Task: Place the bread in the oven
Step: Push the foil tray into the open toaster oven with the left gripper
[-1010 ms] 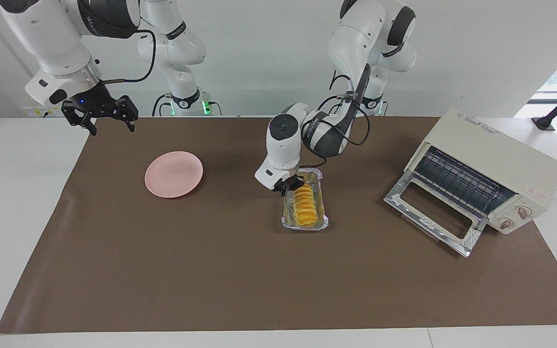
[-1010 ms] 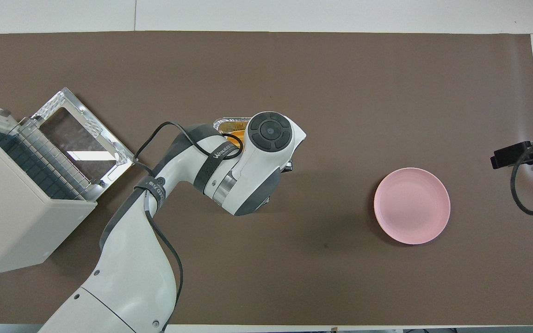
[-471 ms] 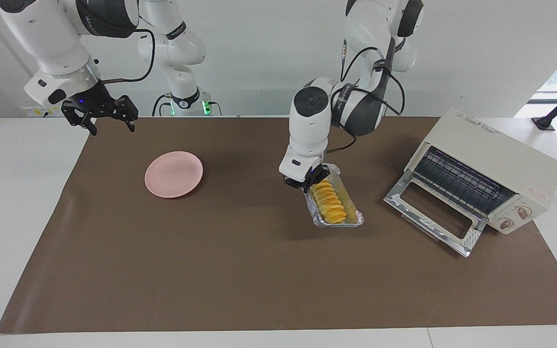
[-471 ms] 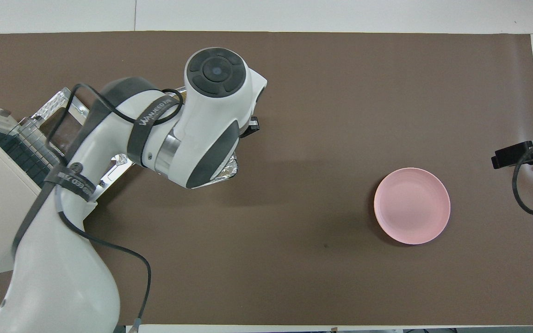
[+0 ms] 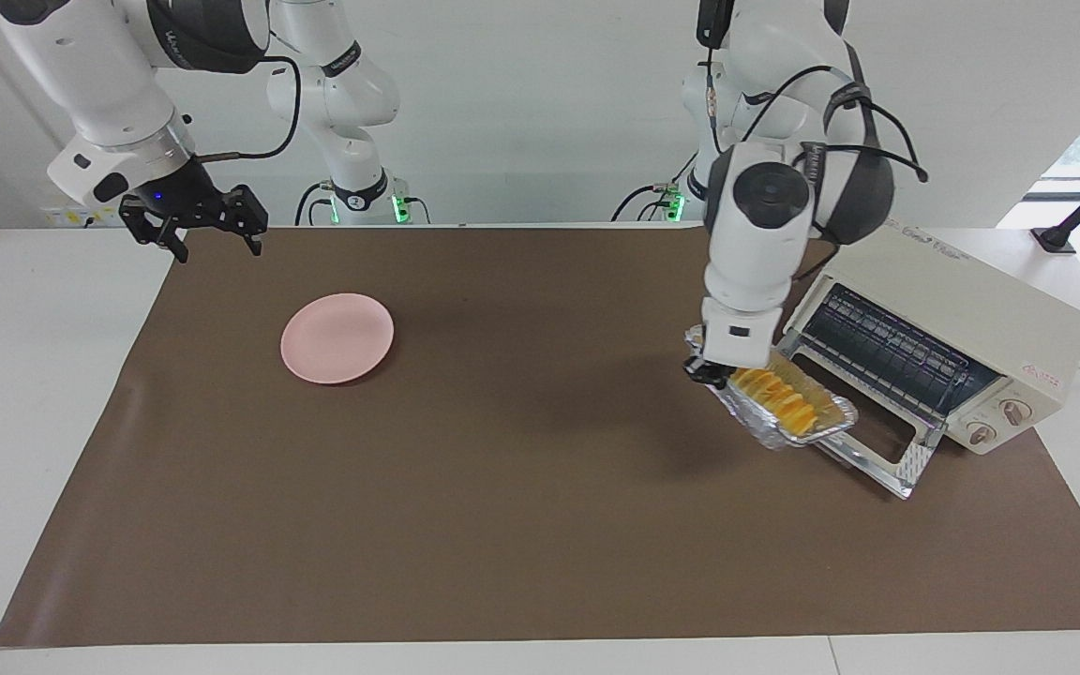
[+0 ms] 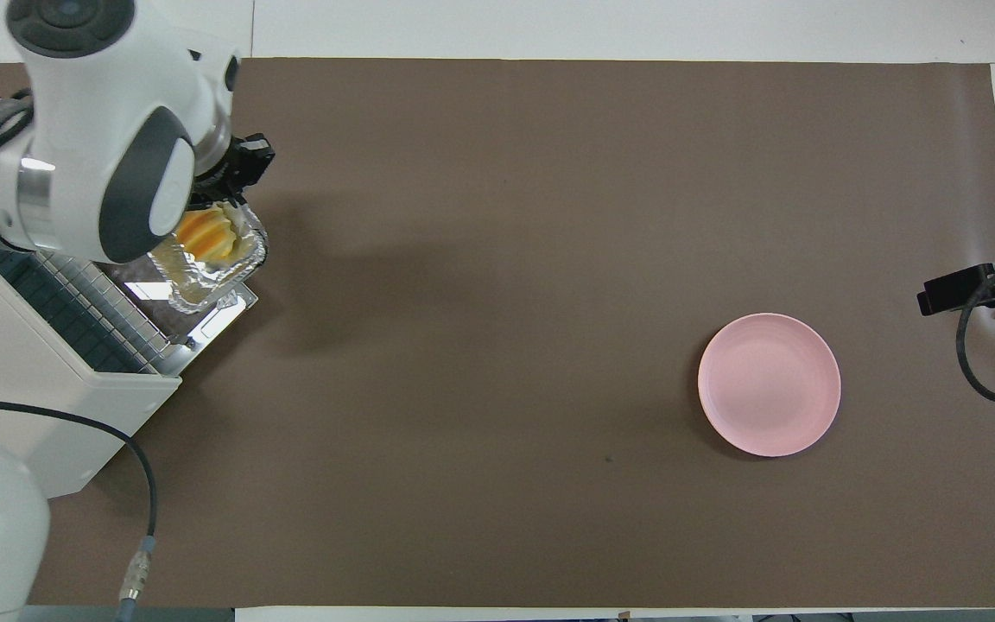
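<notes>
The bread (image 5: pixel 779 394), a ridged golden-yellow loaf, lies in a silver foil tray (image 5: pixel 765 429). My left gripper (image 5: pixel 707 370) is shut on the tray's rim at the end away from the oven and holds it tilted in the air, over the open drop-down door (image 5: pixel 887 459) of the cream-white oven (image 5: pixel 962 309). In the overhead view the bread (image 6: pixel 204 235) and the tray (image 6: pixel 195 289) show over the door (image 6: pixel 225 309), partly hidden under the left arm. My right gripper (image 5: pixel 214 246) is open and empty, waiting above the mat's edge at the right arm's end.
A pink plate (image 5: pixel 337 337) sits on the brown mat (image 5: pixel 502 525) toward the right arm's end; it also shows in the overhead view (image 6: pixel 769 384). The oven's wire rack (image 5: pixel 887 352) is visible through its opening.
My left gripper has lifted the foil tray with the bread off the mat and carried it toward the oven, now over the open door. The right arm has not moved.
</notes>
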### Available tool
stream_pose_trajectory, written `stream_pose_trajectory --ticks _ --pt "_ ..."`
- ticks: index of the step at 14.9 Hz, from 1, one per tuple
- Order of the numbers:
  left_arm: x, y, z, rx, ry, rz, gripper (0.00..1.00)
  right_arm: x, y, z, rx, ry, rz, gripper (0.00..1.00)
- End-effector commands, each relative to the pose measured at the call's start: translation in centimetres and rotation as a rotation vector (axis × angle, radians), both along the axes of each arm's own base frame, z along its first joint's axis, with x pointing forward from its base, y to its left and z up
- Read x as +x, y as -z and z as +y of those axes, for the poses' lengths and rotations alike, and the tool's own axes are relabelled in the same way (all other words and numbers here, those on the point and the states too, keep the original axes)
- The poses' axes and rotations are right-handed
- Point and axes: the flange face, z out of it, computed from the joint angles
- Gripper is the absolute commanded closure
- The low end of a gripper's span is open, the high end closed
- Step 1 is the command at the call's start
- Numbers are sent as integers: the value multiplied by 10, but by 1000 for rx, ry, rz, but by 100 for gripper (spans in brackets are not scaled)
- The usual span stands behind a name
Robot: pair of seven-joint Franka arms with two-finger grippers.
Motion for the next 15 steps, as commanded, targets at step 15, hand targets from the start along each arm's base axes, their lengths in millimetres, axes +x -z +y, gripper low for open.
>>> stream_pose_trajectory --ticks 15 --pt "-67 70 131 140 -94 274 100 -5 -2 -1 15 19 -2 0"
